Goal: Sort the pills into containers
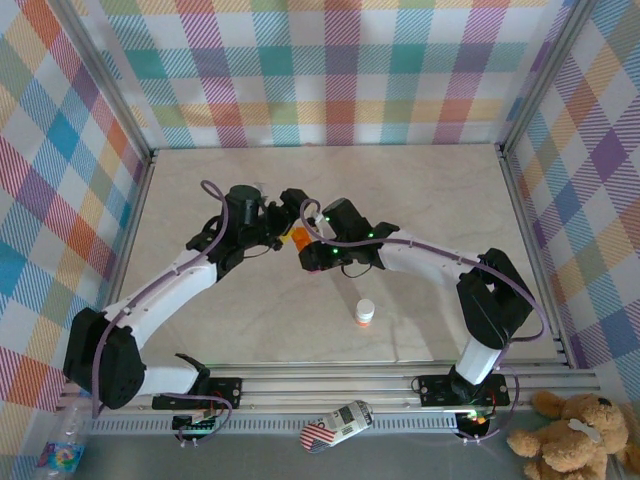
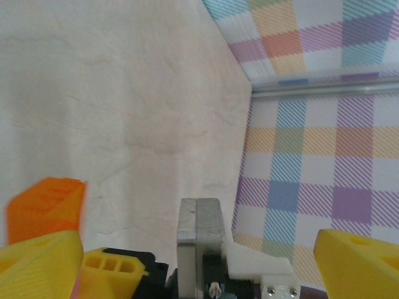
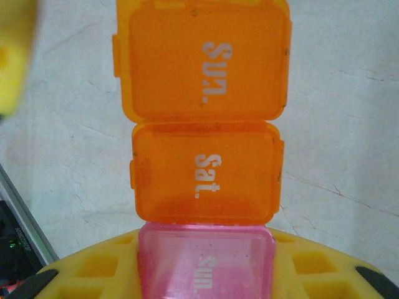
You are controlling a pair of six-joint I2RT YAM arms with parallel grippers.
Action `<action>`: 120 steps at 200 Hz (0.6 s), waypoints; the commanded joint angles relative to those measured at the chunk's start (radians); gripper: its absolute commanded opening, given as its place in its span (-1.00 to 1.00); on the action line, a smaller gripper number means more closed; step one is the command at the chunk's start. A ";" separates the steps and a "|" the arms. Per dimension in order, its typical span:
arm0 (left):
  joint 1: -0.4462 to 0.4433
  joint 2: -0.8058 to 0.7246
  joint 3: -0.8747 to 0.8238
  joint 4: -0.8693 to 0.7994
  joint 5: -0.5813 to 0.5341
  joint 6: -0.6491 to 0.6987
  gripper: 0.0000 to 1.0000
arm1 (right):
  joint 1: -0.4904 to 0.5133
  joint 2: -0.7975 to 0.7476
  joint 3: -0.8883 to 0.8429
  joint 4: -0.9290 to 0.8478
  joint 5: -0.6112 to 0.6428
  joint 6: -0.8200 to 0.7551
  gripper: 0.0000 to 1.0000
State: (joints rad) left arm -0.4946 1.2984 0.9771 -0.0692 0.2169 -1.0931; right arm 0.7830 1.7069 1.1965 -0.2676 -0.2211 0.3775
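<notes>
The containers (image 3: 206,168) are over the middle of the table (image 1: 420,200), and three squares show: two orange and one pink. The right gripper (image 3: 206,274) is clamped on the pink square; the left gripper (image 2: 199,249) stands wide open just beside the orange end. One small bottle (image 1: 365,312) stands well apart from them.

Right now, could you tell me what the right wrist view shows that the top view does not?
Right wrist: lid lettering on the strip, Sun. and Sat. on orange, Sun. on the pink box between the right jaws. Top: the left arm and right arm, the bottle standing nearer their bases, the teddy. Both: the orange of the strip and the table.
</notes>
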 commanded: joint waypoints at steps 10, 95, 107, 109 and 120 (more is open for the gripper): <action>0.086 -0.058 0.007 -0.106 -0.090 0.097 0.98 | -0.015 0.039 0.028 -0.070 0.012 -0.085 -0.37; 0.273 -0.074 -0.069 -0.178 -0.050 0.213 1.00 | 0.011 0.298 0.260 -0.278 0.132 -0.288 -0.21; 0.277 -0.074 -0.080 -0.173 -0.047 0.215 1.00 | 0.016 0.319 0.279 -0.298 0.152 -0.303 -0.18; 0.277 -0.073 -0.082 -0.172 -0.047 0.214 0.99 | 0.017 0.324 0.283 -0.300 0.156 -0.305 -0.17; 0.278 -0.068 -0.087 -0.165 -0.046 0.211 1.00 | 0.017 0.338 0.287 -0.309 0.169 -0.314 -0.11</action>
State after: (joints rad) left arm -0.2272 1.2495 0.9150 -0.2340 0.1490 -0.9131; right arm 0.7853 2.0151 1.4353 -0.5083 -0.1043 0.1371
